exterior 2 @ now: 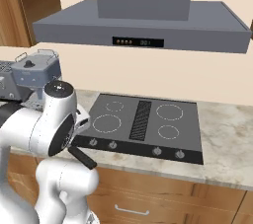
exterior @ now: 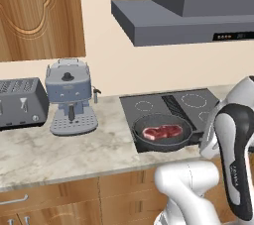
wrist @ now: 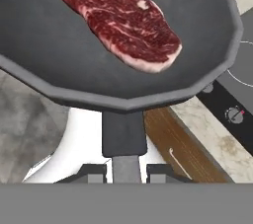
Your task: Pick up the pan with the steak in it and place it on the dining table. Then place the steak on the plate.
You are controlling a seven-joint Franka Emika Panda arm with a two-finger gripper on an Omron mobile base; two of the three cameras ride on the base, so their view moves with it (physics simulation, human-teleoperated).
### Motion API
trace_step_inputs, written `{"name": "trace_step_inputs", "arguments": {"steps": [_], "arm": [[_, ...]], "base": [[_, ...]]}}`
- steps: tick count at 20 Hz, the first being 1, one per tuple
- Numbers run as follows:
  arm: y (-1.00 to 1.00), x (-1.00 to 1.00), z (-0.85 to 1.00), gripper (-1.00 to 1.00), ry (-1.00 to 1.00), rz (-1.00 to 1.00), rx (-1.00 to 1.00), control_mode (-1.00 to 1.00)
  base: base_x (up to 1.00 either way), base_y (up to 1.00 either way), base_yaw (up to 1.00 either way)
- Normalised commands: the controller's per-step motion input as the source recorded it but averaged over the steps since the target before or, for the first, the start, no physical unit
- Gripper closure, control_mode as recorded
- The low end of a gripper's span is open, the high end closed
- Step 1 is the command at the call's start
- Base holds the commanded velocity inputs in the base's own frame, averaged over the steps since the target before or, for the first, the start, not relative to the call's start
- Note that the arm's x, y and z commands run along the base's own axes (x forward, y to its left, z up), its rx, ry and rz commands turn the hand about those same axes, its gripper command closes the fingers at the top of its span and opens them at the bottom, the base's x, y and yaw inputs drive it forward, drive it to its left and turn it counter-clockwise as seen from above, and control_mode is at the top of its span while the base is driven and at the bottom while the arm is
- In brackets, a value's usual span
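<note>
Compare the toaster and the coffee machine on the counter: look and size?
The toaster is a low, wide, dark grey box; the coffee machine is taller and blue-grey. The toaster has slots on top; the coffee machine has a lid knob and a front drip tray. Both stand upright on the marbled counter, left of the cooktop.

Glossy white rounded arm segments, dark grey-black joint bands, black round joint cap.

A round dark grey frying pan holds a flat slab of raw red steak. The gripper clamps the pan's straight black handle.
</note>
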Motion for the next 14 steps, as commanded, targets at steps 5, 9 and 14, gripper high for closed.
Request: {"name": "trace_step_inputs", "arguments": {"steps": [5, 9, 14], "arm": [[0.0, -0.18, 0.02, 1.0, -0.13, 0.01, 0.08, -1.0], [0.01, -0.07, -0.03, 1.0, 0.01, 0.0, 0.0, 1.0], [0.0, 0.0, 0.0, 1.0, 0.0, 0.0, 0.0, 1.0]], "base": [[0.0, 0.0, 0.0], [-0.52, 0.06, 0.02], [-0.6, 0.08, 0.29]]}}
